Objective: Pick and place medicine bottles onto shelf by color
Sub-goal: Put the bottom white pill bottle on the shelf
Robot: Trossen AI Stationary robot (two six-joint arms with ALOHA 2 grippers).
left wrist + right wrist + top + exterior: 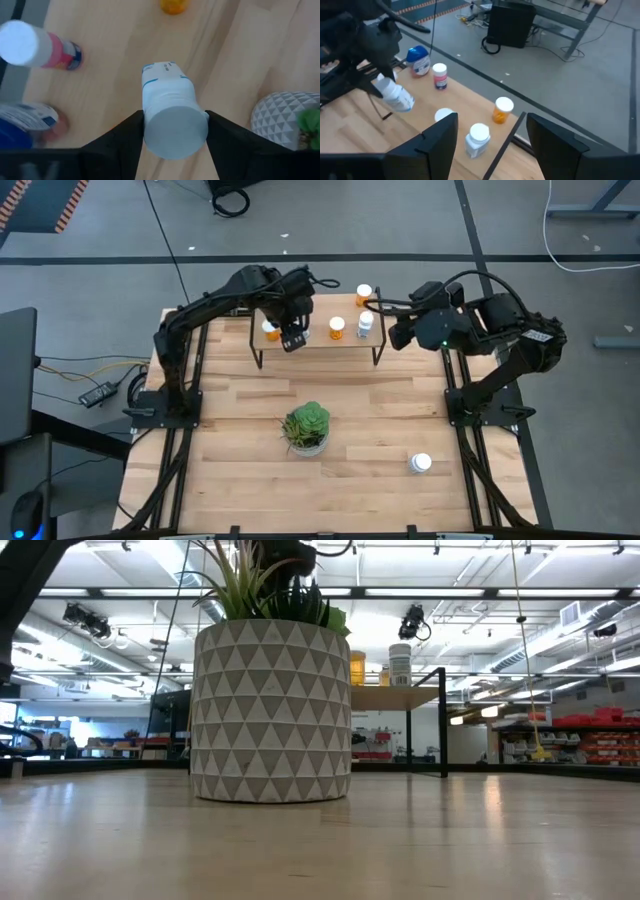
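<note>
My left gripper (292, 335) hangs over the left part of the shelf (320, 348), shut on a white medicine bottle (170, 107). The shelf carries an orange bottle (270, 330), another orange bottle (337, 328) and a white one (365, 325). Along its back edge stand a blue bottle (418, 60), a pink one (440, 75) and an orange one (502, 110). One more white bottle (420, 464) stands upright near the front right. My right gripper (492, 145) waits open and empty, raised at the shelf's right end. My left gripper pinches the white bottle between its two fingers (125, 137), on opposite sides just below the cap (175, 132). The fingers come from above, slanting steeply down. The bottle hangs tilted below them, cap end up and base (406, 102) lowest, clear of the shelf.
A green plant in a grey-and-white patterned pot (307, 430) stands mid-table, in front of the shelf; it fills the low view's middle (270, 710). Bare tabletop lies to the left and right of the plant.
</note>
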